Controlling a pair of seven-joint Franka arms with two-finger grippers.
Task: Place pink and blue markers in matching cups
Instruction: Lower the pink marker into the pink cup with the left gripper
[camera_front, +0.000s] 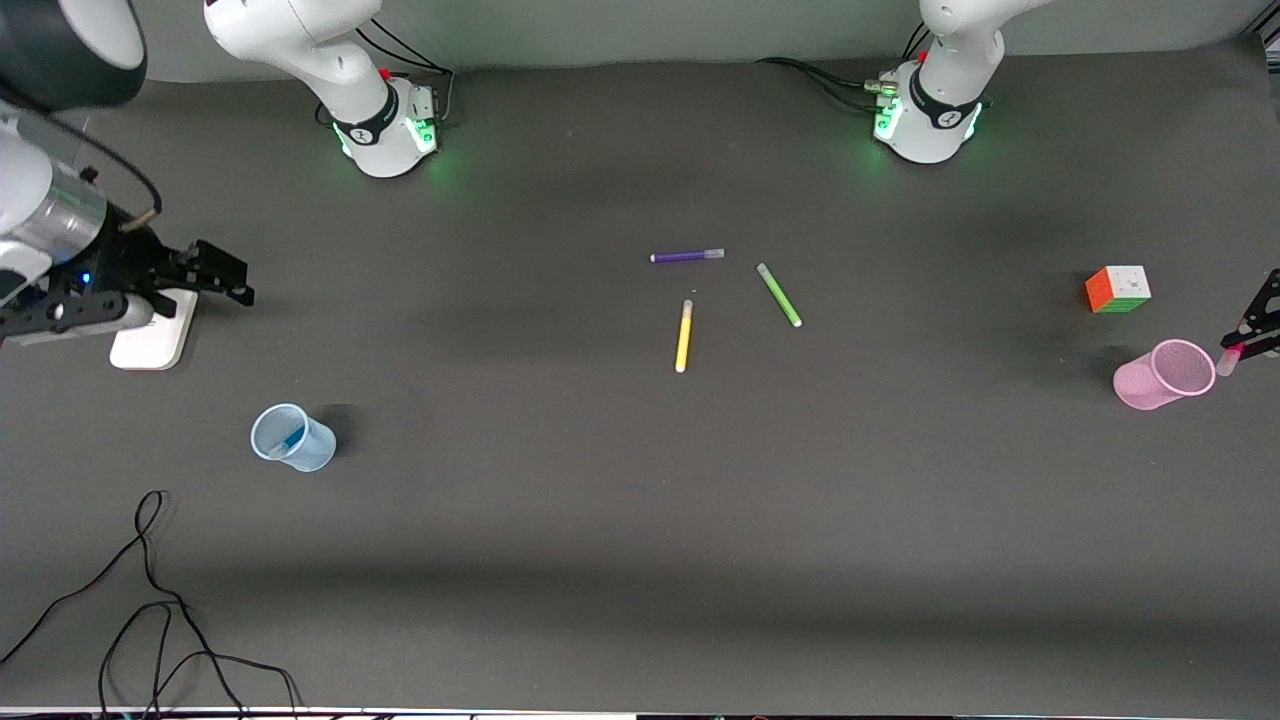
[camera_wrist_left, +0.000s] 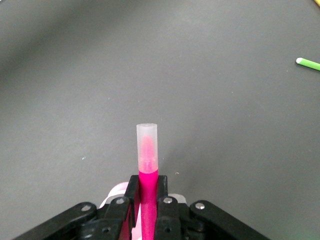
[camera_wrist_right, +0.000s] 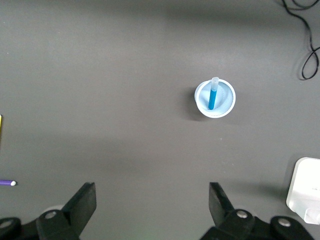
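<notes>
The pale blue cup (camera_front: 315, 452) stands toward the right arm's end of the table with the blue marker (camera_front: 288, 438) leaning inside it; the right wrist view shows the cup (camera_wrist_right: 226, 106) and the marker (camera_wrist_right: 212, 97) from above. My right gripper (camera_front: 228, 278) is open and empty, up over the table beside a white block. The pale pink cup (camera_front: 1140, 385) stands at the left arm's end. My left gripper (camera_front: 1250, 335) is shut on the pink marker (camera_front: 1228, 358), held just beside the cup's rim. In the left wrist view the marker (camera_wrist_left: 148, 180) sticks out past the gripper (camera_wrist_left: 148, 186), pale cap outward.
A purple pen (camera_front: 687, 256), a green pen (camera_front: 779, 295) and a yellow pen (camera_front: 684, 336) lie mid-table. A colour cube (camera_front: 1118, 289) sits near the pink cup, farther from the front camera. A white block (camera_front: 150, 340) lies under the right gripper. A black cable (camera_front: 150, 600) trails at the front edge.
</notes>
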